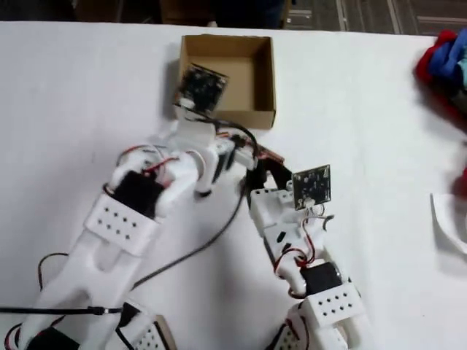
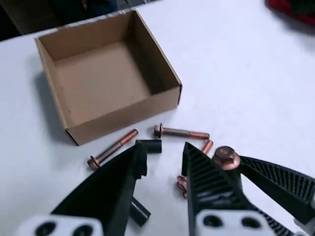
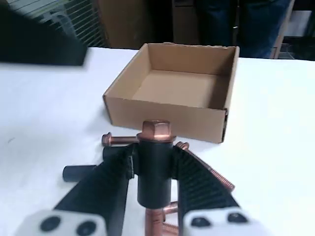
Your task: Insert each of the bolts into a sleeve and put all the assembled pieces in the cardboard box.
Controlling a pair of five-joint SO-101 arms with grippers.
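The open cardboard box point(image 1: 233, 117) point(image 2: 123, 118) point(image 3: 167, 118) stands empty at the back of the white table. My right gripper point(image 3: 155, 152) point(image 2: 231, 169) is shut on a black sleeve point(image 3: 153, 172) with a copper bolt point(image 3: 156, 130) through it, held upright just in front of the box. Close beside it, my left gripper point(image 2: 165, 150) is open, with nothing between its fingers. A loose black sleeve point(image 2: 150, 146) lies by one of its fingertips and another sleeve point(image 2: 138, 211) lies under it. Loose bolts point(image 2: 113, 149) point(image 2: 181, 132) lie on the table before the box.
Both arms meet in the middle of the table point(image 1: 365, 109) in front of the box. A black cable point(image 1: 197, 251) runs across the table between them. Red and blue cloth point(image 1: 441, 58) and a white object point(image 1: 449, 219) lie at the right edge.
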